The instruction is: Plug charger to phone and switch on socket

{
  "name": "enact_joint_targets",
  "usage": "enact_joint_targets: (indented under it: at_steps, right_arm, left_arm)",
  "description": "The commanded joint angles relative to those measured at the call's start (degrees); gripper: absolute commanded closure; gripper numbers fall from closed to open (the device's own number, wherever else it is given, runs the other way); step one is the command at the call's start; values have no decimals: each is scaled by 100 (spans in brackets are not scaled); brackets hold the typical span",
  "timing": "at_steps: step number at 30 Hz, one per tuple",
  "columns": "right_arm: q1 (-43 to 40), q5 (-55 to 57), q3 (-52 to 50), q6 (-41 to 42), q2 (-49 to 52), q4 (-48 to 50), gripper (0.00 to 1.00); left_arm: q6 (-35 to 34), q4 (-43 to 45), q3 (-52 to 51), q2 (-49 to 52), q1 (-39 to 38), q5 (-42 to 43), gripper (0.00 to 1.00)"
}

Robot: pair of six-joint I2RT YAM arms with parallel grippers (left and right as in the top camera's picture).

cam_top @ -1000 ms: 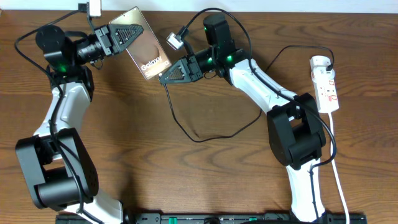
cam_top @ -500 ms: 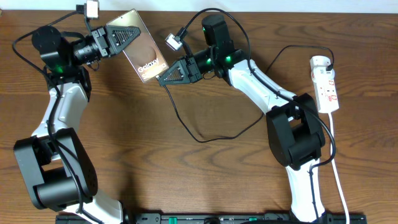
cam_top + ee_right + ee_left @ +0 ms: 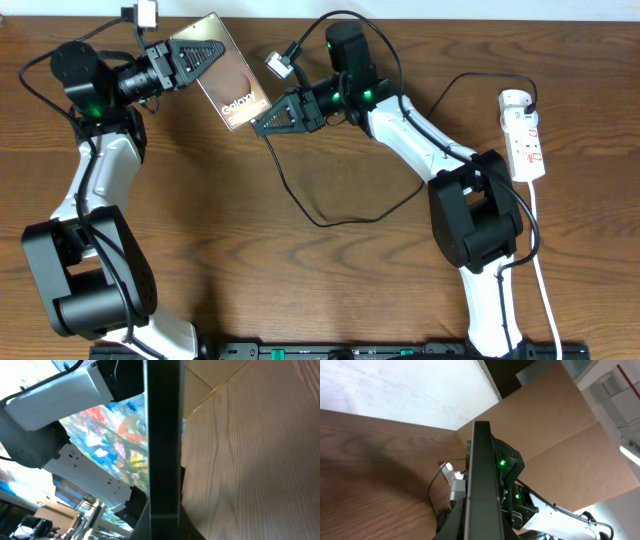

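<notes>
My left gripper [image 3: 196, 56] is shut on the phone [image 3: 228, 78] and holds it tilted above the table's far left. Its bronze face with white lettering faces up. In the left wrist view the phone [image 3: 482, 480] shows edge-on between my fingers [image 3: 481, 532]. My right gripper [image 3: 262, 121] is shut on the connector tip of the charger [image 3: 300, 205], right at the phone's lower short edge. In the right wrist view a dark bar [image 3: 162, 435] rises from between my fingers [image 3: 164, 527], with a seam near them. The cable loops over the table to the white plug [image 3: 524, 99] in the socket [image 3: 528, 145].
The socket's thick white cord [image 3: 545, 290] runs down the right edge of the wooden table [image 3: 250, 280]. Both arm bases stand at the near edge. The loose loop of charger cable lies mid-table between the arms.
The phone has shifted slightly to the left in my left gripper. My right gripper has followed it and still sits against the phone's lower edge.
</notes>
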Motion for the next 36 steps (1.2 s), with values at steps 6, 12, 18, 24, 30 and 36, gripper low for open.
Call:
enact_joint_targets:
  at_steps: [6,12,18,24,30,36]
  right_arm:
    - [2,188,164,-42,-129,184,99]
    - [2,190,164,63,-129,208,99]
    - [2,192,164,361,-129,498,99]
    - [2,374,166,431,-129,546,99]
    - [2,448,164,647,-129,654,99]
    - [2,444,166,732,-129,651,99]
  left_arm:
    - [-258,15,-24,-42,-164,551,93]
    - [107,15,-24,-42,-164,625,93]
    - [457,15,-24,-42,-164,660,93]
    - [466,15,-24,-42,-166,664,93]
    - [590,15,-26,-42,-177,710,93]
    - [728,15,-26,-42,-273,750,93]
